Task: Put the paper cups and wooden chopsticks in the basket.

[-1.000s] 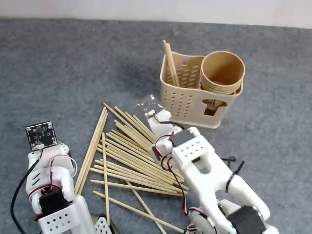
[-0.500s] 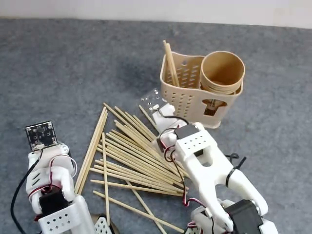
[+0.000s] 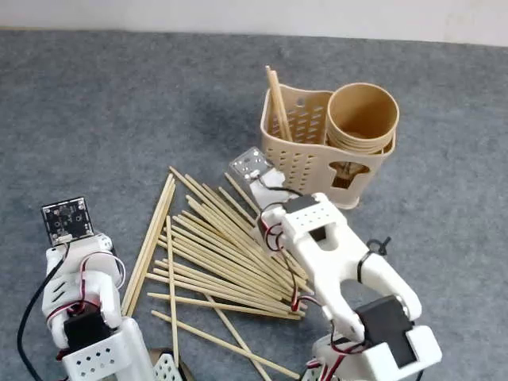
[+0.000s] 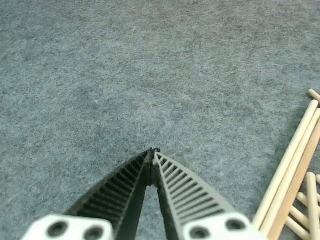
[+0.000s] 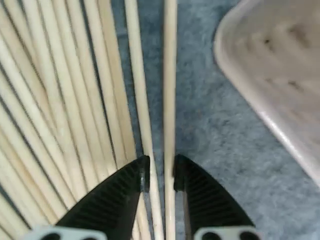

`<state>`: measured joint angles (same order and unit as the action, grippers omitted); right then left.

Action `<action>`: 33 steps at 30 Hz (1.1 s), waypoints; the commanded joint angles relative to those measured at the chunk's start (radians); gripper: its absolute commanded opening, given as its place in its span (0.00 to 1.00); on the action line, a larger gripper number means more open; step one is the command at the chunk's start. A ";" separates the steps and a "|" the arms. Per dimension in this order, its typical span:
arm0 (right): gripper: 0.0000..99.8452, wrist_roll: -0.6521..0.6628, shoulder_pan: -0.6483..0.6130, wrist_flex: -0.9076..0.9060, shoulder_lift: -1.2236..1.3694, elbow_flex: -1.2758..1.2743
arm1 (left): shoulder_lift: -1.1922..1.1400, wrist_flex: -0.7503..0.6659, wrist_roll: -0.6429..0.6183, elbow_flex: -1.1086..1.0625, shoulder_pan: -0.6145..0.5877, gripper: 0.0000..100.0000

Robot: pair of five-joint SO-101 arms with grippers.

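The basket (image 3: 305, 163) is seen standing upright at the far right of the grey table (image 3: 103, 103). The paper cups (image 3: 363, 111) are stacked in its right compartment. A few upright chopsticks (image 3: 278, 103) are leaned in its left compartment, with their ends raised above the rim. The loose chopsticks (image 3: 210, 246) are spread on the table in an overlapping fan, nearer than the basket and to its left.

The right arm (image 3: 337, 254) is stretched from the near edge over the right side of the fan, towards the basket. The right claw (image 5: 161, 167) is held low over the fan's right fringe with its jaws narrowly parted. Two sticks (image 5: 169, 75) are seen running side by side between the jaws; whether they are pressed cannot be told. A rounded corner of the basket is seen near the claw, across a strip of bare table.

The left arm (image 3: 83, 309) is placed at the near left, to the left of the fan. The left claw (image 4: 153, 151) is closed on nothing, its tips met over bare table, with the fan's leftmost sticks lying just to its right.
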<state>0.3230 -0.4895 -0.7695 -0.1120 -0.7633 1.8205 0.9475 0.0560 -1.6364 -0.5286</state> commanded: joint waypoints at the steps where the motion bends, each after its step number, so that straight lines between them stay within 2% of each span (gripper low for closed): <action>1: 0.05 0.012 0.016 0.013 0.004 0.058 | 0.008 -0.015 0.008 0.002 0.022 0.00; 9: 0.01 0.014 -0.045 -0.002 0.002 0.058 | 0.008 -0.015 0.008 0.002 0.022 0.00; 15: 0.01 0.012 -0.074 -0.154 -0.025 0.094 | 0.008 -0.017 0.008 0.002 0.022 0.00; 33: 0.01 -0.014 -0.143 -0.159 -0.572 -0.015 | 0.008 -0.020 0.008 0.002 0.022 0.00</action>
<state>0.3261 -0.6229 -0.9275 -0.5708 -0.7910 1.8205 0.9475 0.0560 -1.6364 -0.5286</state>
